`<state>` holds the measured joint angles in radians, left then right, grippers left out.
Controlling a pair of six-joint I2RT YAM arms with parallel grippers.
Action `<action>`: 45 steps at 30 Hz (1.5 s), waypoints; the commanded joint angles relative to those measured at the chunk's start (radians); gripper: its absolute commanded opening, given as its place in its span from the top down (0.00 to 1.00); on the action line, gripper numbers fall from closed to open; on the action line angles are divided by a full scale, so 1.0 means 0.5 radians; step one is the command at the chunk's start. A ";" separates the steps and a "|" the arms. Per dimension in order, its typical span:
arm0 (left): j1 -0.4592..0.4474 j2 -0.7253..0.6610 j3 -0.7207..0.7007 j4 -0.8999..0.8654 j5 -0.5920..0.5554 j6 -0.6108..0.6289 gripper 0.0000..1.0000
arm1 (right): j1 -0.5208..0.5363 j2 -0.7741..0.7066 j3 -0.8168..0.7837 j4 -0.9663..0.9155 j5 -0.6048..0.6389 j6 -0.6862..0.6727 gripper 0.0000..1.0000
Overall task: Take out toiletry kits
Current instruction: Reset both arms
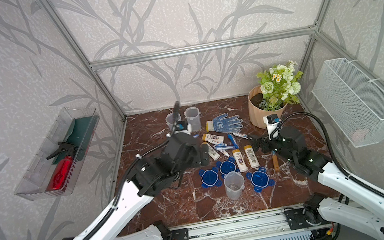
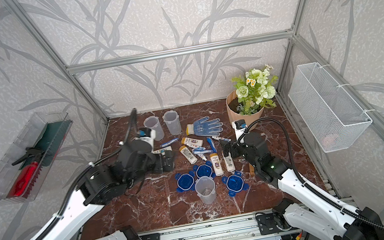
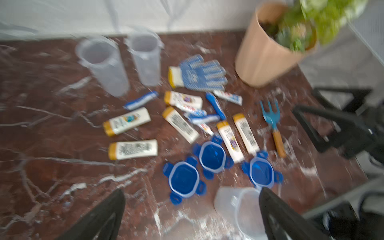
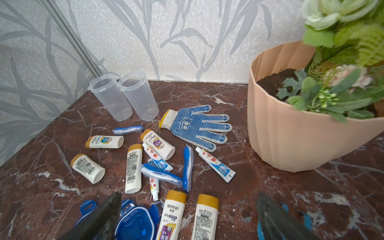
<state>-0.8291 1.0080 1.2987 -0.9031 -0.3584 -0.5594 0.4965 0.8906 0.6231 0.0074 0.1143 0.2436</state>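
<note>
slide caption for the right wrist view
Bottles, toothbrushes and toothpaste tubes scattered by a dotted glove and two empty cups.

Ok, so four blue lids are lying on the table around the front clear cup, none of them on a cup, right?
Not quite: there are three blue lids, not four. They do lie on the table around the front clear cup, none on a cup, as both top views show.

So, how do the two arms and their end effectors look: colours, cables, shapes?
The left arm and right arm have white shells with black joints and wrists. A black ribbed cable runs along each. The left end effector and right end effector have black, tapering fingers.
</note>
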 commanded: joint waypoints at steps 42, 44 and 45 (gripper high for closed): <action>1.814 1.126 -1.940 3.896 0.553 0.948 0.01 | -0.785 1.166 -0.576 1.820 0.261 -0.460 0.01; 1.812 1.061 -1.934 3.772 0.532 0.929 0.01 | -0.799 1.201 -0.604 1.908 0.210 -0.464 0.01; 1.812 1.066 -1.938 3.778 0.533 0.931 0.01 | -0.800 1.279 -0.632 2.015 0.198 -0.476 0.01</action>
<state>0.0731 1.5528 0.3233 0.9306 -0.1036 -0.0841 0.1043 1.4933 0.3309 0.8330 0.2794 0.0269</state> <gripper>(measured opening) 0.991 0.991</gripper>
